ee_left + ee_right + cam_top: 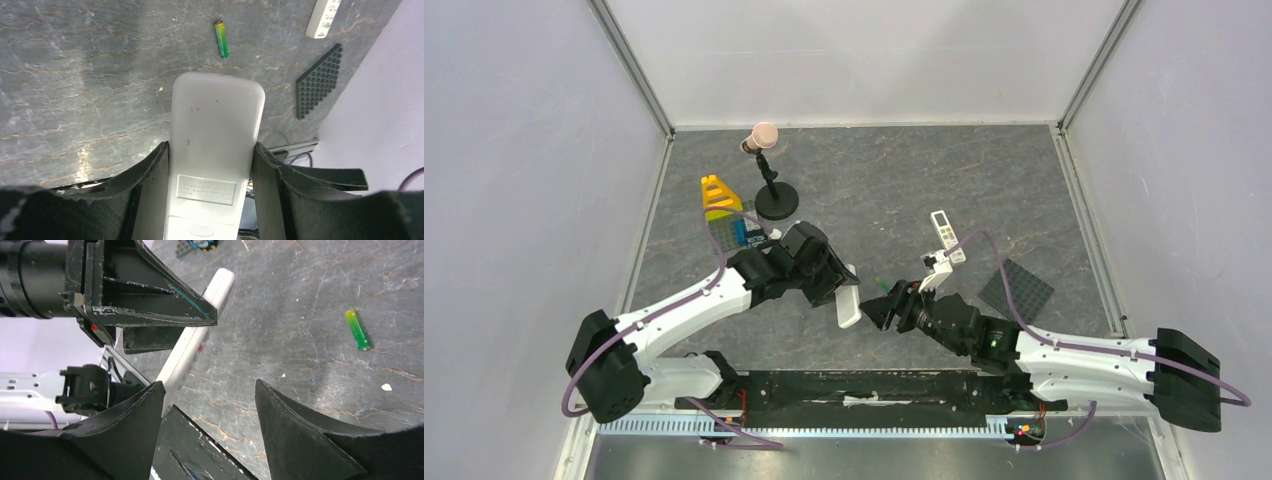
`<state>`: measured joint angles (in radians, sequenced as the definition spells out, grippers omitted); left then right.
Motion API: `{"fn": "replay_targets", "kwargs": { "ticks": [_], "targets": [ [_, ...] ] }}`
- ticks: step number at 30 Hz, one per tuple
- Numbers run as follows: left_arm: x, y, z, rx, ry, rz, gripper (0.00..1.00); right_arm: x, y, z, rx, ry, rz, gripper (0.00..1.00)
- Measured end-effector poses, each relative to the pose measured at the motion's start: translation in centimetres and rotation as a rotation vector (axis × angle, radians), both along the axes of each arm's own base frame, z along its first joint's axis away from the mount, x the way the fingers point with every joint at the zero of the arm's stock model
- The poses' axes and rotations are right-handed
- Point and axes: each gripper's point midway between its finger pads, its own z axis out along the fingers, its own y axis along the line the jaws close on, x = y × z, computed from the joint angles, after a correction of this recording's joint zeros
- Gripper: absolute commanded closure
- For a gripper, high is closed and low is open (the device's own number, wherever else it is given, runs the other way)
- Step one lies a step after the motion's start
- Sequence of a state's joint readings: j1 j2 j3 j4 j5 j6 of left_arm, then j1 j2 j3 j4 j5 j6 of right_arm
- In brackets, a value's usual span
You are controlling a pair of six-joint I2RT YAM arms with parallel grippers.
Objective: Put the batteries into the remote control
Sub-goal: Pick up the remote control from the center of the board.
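Left end effector (211, 145) grips the remote control (215, 115) by its sides, white back showing. Right end effector (209, 384) gapes half-open, empty, just beside it. A green battery (358, 329) lies on the counter (300, 290) ahead.

- The table (874, 180) has a dark grey top veined like stone, with pale walls around it
- A green battery (221, 39), yellowish at one end, lies flat by itself on the bare top near the middle
- A slim white remote (945, 232) lies face up, beyond the battery and to the right of it, not touching it
- A dark studded baseplate (1016, 291) lies flat near the right wall, turned cornerwise and apart from the slim remote
- A black stand (776, 203) with a round foot stands upright at the far left, a pinkish ball on top
- A cluster of yellow and blue building bricks (721, 212) sits just left of the stand
- A small white crumb (386, 387) lies near the battery
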<state>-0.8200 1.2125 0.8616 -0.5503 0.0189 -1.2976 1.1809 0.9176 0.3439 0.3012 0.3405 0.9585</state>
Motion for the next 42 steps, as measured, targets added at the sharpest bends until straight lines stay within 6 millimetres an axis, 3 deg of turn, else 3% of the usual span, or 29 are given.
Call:
{"fn": "replay_targets", "kwargs": {
  "ticks": [9, 13, 17, 28, 31, 34, 37, 42],
  "targets": [
    [0.4, -1.0, 1.5, -0.100, 0.033, 0.108, 0.98, 0.1, 0.1, 2.4, 0.033, -0.055, -0.081, 0.28],
    [0.8, -1.5, 2.1, -0.142, 0.037, 0.144, 0.98, 0.1, 0.3, 1.8, 0.000, -0.053, -0.081, 0.28],
    [1.1, -1.8, 2.1, -0.174, 0.048, 0.176, 0.98, 0.2, 0.4, 0.7, -0.037, -0.044, -0.092, 0.35],
    [0.6, -1.7, 2.3, -0.242, 0.054, 0.214, 0.97, 1.1, 1.4, 1.6, 0.001, -0.077, -0.121, 0.86],
    [0.8, -1.5, 2.6, -0.252, 0.034, 0.222, 0.68, 1.3, 1.5, 1.5, 0.009, -0.070, -0.131, 0.96],
    [0.6, -1.4, 2.8, -0.273, 0.021, 0.218, 0.40, 1.1, 1.6, 1.7, 0.014, -0.073, -0.119, 0.98],
    [0.4, -1.6, 3.2, -0.316, 0.002, 0.200, 0.30, 0.8, 1.3, 2.2, 0.011, -0.085, -0.101, 0.99],
    [-0.8, -3.0, 5.3, -0.423, -0.065, 0.057, 0.26, -0.2, 1.0, 5.2, 0.100, -0.101, -0.045, 0.99]
  ]
}}
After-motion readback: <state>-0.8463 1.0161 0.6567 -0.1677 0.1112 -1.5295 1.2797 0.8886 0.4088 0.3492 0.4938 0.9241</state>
